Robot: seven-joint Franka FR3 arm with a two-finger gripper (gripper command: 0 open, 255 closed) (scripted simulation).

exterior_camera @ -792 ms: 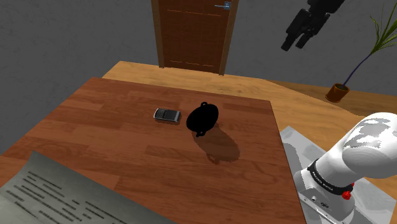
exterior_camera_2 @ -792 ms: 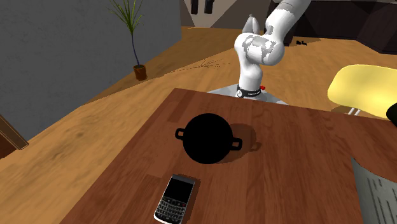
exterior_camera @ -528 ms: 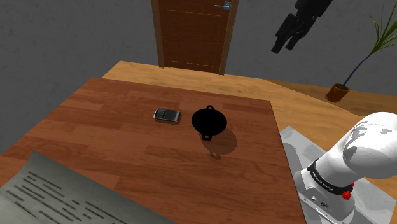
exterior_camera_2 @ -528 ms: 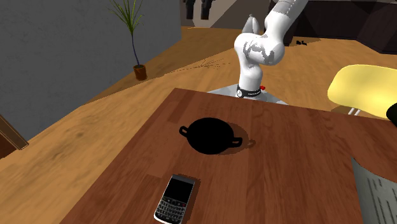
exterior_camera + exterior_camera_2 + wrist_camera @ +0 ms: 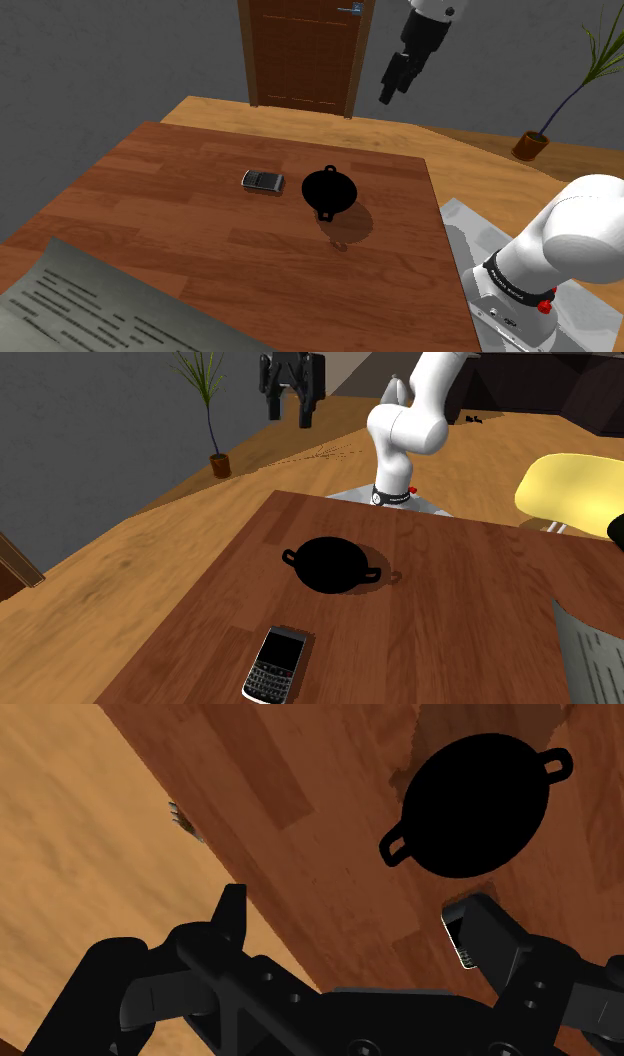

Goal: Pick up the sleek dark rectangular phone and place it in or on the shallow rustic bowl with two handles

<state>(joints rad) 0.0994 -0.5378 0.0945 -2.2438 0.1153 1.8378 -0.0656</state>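
The dark phone [image 5: 262,181] with a small keypad lies flat on the wooden table [image 5: 180,240]. Right beside it sits the black two-handled bowl [image 5: 329,190]. In the second exterior view the phone [image 5: 277,664] is near the front edge, with the bowl [image 5: 332,564] behind it. My gripper [image 5: 390,92] hangs high in the air beyond the table's far side, open and empty. It also hangs high in the second exterior view [image 5: 288,414]. The wrist view looks down past the gripper [image 5: 350,919] to the bowl [image 5: 480,804]; a sliver of the phone [image 5: 460,944] peeks out beside one finger [image 5: 500,939].
A large printed sheet [image 5: 90,310] covers the table's near corner. A wooden door [image 5: 305,50] stands behind the table, and a potted plant [image 5: 540,135] is on the floor. A yellow chair [image 5: 570,492] is beside the table. The arm's stand [image 5: 520,310] is next to the table edge.
The gripper has swung toward the shoulder view's left and dropped a little, staying open. The bowl, tilted in the earliest frames, now rests flat. The phone has not moved.
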